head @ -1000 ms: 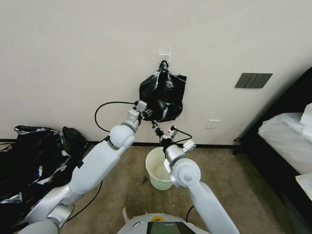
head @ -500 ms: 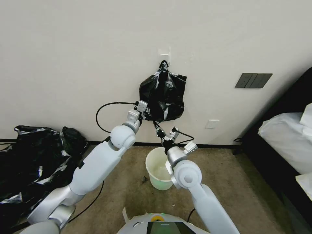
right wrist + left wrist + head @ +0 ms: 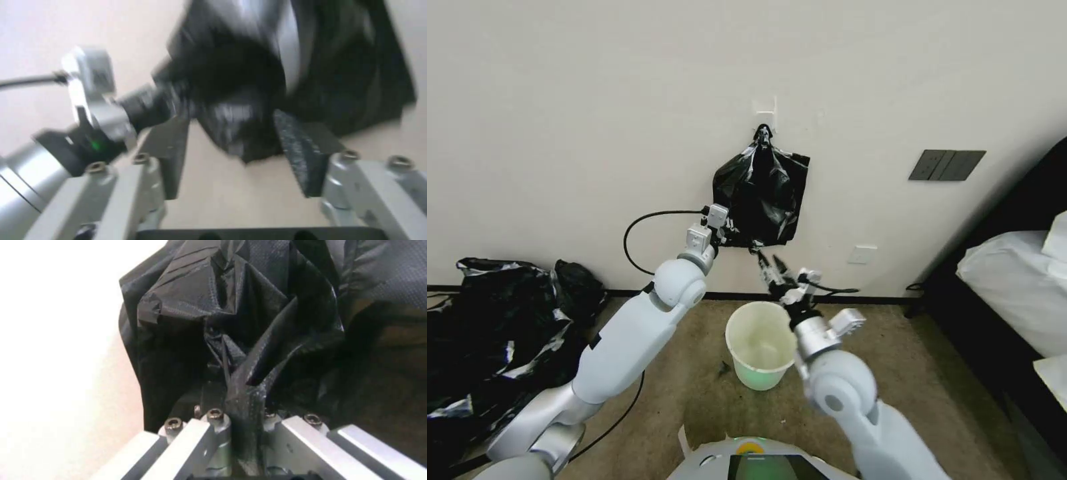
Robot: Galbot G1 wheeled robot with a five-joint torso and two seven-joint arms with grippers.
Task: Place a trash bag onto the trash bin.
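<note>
A black bundle (image 3: 764, 190) hangs on the wall from a white hook (image 3: 763, 135). My left gripper (image 3: 739, 235) is shut on a fold of the trash bag (image 3: 249, 373) at the bundle's lower left corner; the wrist view shows the plastic pinched at my left gripper (image 3: 240, 400). Just below the bundle's bottom edge, my right gripper (image 3: 766, 257) is open and points up. In its wrist view a black corner (image 3: 236, 136) lies ahead of the open right gripper (image 3: 238, 156), apart from both fingers. The cream trash bin (image 3: 759, 343) stands upright on the carpet below both grippers.
A large black plastic mass (image 3: 487, 333) lies on the floor at the left. White bedding (image 3: 1014, 280) and a dark bed edge take up the right. A dark switch plate (image 3: 947, 165) and a white outlet (image 3: 862, 254) sit on the wall.
My right arm swung to the right, and its gripper rose to the bundle's bottom edge. The left gripper shut on the plastic.
</note>
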